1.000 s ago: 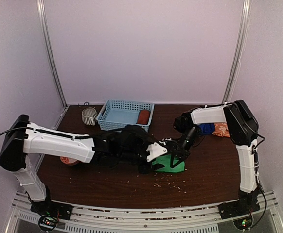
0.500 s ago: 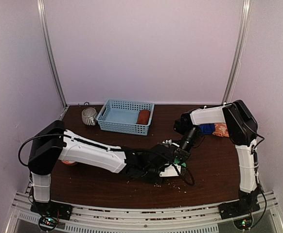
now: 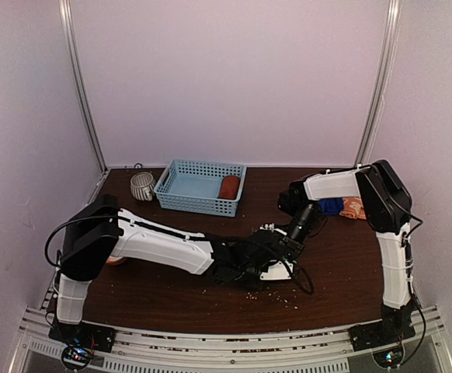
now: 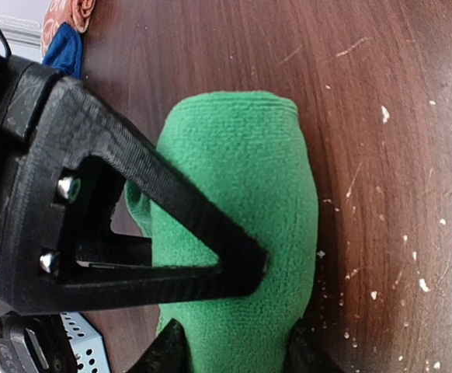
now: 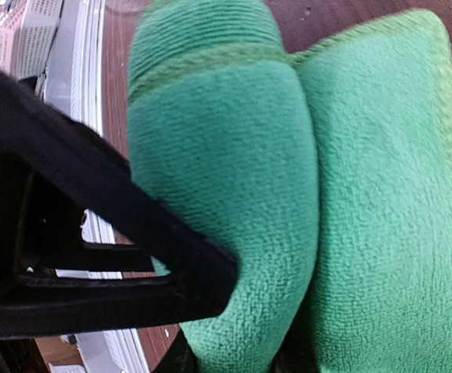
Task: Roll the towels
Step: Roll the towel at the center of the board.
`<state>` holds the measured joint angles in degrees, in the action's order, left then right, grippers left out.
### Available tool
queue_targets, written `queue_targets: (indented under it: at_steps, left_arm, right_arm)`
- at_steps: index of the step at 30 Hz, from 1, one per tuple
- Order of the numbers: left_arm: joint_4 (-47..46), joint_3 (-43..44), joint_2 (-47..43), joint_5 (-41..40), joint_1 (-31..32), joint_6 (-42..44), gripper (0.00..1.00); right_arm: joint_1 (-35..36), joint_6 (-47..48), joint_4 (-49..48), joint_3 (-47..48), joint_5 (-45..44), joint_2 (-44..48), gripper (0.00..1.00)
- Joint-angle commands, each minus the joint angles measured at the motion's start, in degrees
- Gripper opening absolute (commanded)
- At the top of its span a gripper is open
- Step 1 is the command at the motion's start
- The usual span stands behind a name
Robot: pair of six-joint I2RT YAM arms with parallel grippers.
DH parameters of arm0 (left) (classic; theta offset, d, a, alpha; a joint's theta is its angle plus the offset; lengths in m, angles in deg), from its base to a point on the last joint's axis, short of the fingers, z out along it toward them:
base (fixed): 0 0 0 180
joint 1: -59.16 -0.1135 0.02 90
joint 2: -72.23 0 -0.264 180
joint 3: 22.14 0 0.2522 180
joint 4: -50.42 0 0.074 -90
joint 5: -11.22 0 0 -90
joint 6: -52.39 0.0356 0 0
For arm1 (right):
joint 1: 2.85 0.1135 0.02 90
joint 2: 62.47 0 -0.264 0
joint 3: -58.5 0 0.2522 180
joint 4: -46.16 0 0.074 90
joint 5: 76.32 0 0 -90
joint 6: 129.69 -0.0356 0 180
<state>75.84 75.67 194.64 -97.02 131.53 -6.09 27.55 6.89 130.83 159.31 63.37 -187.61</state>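
Note:
The green towel (image 4: 241, 202) lies as a short roll on the brown table. My left gripper (image 4: 238, 351) is shut on it, one fingertip against each side. My right gripper (image 5: 234, 359) is shut on one thick fold of the green towel (image 5: 234, 194), with a second fold beside it. In the top view both grippers meet at mid-table, the left gripper (image 3: 275, 261) under the right gripper (image 3: 290, 241), hiding the towel. A rust-red towel roll (image 3: 228, 187) lies in the basket. The blue towel (image 3: 331, 206) and the orange patterned towel (image 3: 356, 207) lie at the right.
A light blue lattice basket (image 3: 195, 186) stands at the back with a striped mug (image 3: 141, 186) to its left. A patterned bowl (image 3: 114, 259) peeks out under the left arm. Crumbs (image 3: 269, 294) dot the table's front.
My left arm has swung lower and further right over the green towel, and its jaws have narrowed onto the roll. The towel no longer shows in the top view. The right arm has barely moved.

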Motion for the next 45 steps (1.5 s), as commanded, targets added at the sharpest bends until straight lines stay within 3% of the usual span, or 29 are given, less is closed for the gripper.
queue_targets:
  at_steps: [1, 4, 8, 13, 17, 22, 33, 40, 45]
  left_arm:
    - [1.91, 1.77, 2.95, 1.37, -0.87, -1.32, 0.35]
    - [2.3, 1.46, 2.52, 1.94, -1.15, -2.47, 0.27]
    - [4.01, 1.48, 1.92, 4.37, -1.62, -4.01, 0.17]
    - [11.47, 4.52, 2.09, 5.37, -1.63, -7.52, 0.11]
    - [12.52, 3.01, 0.23, 7.37, -1.46, -9.35, 0.1]
    - [14.0, 1.96, -0.99, 7.35, -0.68, -11.64, 0.1]
    - [18.96, 0.76, -5.22, 10.71, 0.94, -16.35, 0.1]
    - [17.69, -2.01, -4.75, 19.07, -0.5, -20.93, 0.1]
    - [17.82, -0.96, -2.49, 29.44, -3.69, -23.62, 0.1]
  right_arm:
    - [0.47, 3.78, 2.57, -2.19, -6.42, 1.37, 0.29]
    - [-0.3, 6.94, 4.89, -2.04, -4.91, 5.82, 0.38]
    - [-3.23, 6.6, 6.67, -0.31, -4.07, 10.78, 0.43]
    - [-7.71, -2.52, -0.44, -3.14, -8.69, 15.19, 0.43]
    - [-7.82, -10.37, -9.16, -9.52, -17.9, 15.93, 0.35]
    - [-6.37, -9.98, -8.85, -10.64, -14.31, 13.13, 0.3]
    - [1.84, -14.94, -11.08, 0.8, -14.82, 1.16, 0.26]
    - [2.01, -13.32, -8.64, 4.19, -11.94, 0.48, 0.27]
    - [-1.42, -13.25, -6.58, 6.61, -12.76, 9.51, 0.4]
